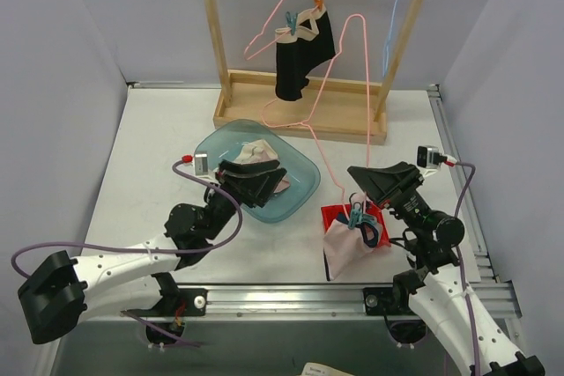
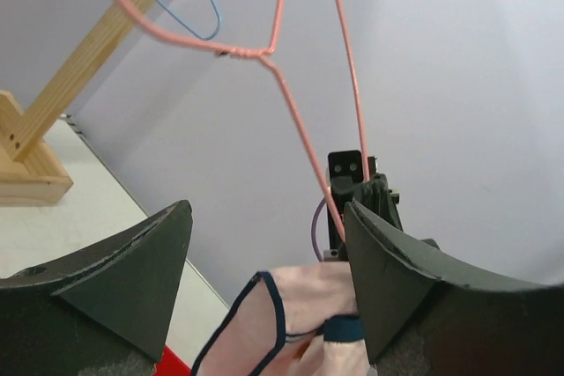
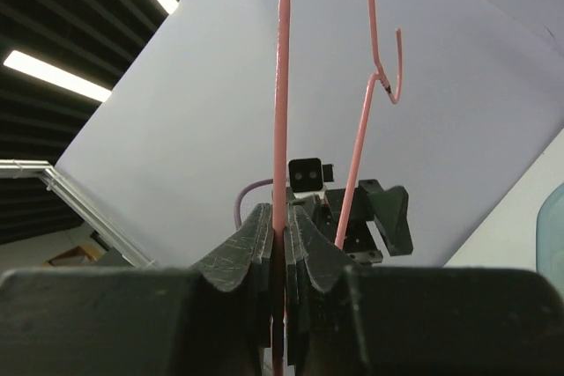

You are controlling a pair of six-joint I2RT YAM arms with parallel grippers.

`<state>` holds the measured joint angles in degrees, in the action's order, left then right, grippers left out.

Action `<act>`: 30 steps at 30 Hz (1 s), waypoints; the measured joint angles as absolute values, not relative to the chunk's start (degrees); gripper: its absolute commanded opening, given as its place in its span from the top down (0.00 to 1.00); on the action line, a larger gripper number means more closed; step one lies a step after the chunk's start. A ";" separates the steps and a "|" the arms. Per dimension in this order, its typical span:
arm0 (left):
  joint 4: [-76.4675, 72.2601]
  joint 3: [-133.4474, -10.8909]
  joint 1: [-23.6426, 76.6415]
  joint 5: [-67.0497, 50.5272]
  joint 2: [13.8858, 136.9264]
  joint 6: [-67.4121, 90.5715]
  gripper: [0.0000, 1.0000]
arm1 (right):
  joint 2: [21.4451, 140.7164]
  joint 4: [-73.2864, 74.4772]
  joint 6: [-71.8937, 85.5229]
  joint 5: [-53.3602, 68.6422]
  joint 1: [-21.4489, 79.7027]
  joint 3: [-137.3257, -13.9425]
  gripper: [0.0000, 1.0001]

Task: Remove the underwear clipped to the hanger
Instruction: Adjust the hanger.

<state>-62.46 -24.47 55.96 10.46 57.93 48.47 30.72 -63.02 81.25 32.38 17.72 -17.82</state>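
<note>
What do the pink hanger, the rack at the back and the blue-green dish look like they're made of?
Pink hanger: thin bent wire, probably metal with a smooth pink coating.
Rack: bare pale wood, unpainted square bars.
Dish: likely translucent teal plastic, perhaps glass; glossy and see-through at the rim.

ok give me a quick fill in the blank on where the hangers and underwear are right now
1. The right gripper is shut on the wire of a ____ hanger.
2. The left gripper stands ____ over the teal tray.
3. The black underwear hangs clipped up on the ____ rack.
4. A ____ clothespin holds the pale pink underwear beside the right gripper.

Missing words: pink; open; wooden; blue
</note>
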 measured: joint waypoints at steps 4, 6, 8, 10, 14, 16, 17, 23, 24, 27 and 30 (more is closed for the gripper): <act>-64.86 -26.63 54.46 10.46 60.36 47.97 0.21 | 28.91 -61.76 82.11 32.88 17.74 -16.45 1.00; -66.67 -27.44 52.80 9.74 61.71 48.56 0.21 | 28.05 -61.82 82.59 33.50 17.74 -16.32 1.00; -68.93 -27.66 50.48 8.75 63.66 50.11 0.21 | 27.44 -62.50 83.42 34.02 17.74 -16.12 1.00; -70.72 -27.68 48.69 8.16 65.84 51.66 0.21 | 27.09 -63.77 84.42 34.46 17.82 -15.38 1.00; -72.75 -27.94 47.05 7.20 70.59 54.72 0.21 | 27.00 -66.13 86.41 35.00 18.17 -12.88 1.00; -72.77 -28.62 47.03 6.57 72.82 56.01 0.21 | 26.98 -66.54 87.00 35.00 18.48 -11.99 1.00; -73.08 -29.10 47.05 6.13 73.78 56.62 0.21 | 26.89 -66.67 87.13 35.00 18.48 -11.60 1.00; -73.23 -31.73 48.45 4.36 76.90 58.39 0.23 | 26.72 -67.29 87.26 34.89 18.55 -10.55 1.00; -73.41 -31.88 48.77 4.14 76.84 58.39 0.24 | 26.72 -67.96 87.26 34.83 18.59 -10.37 1.00; -73.56 -31.97 49.32 3.38 76.23 58.39 0.26 | 26.72 -69.30 87.31 34.48 18.81 -9.93 1.00; -73.63 -31.83 49.56 2.55 74.61 58.61 0.27 | 26.96 -70.08 87.22 33.76 18.85 -9.87 1.00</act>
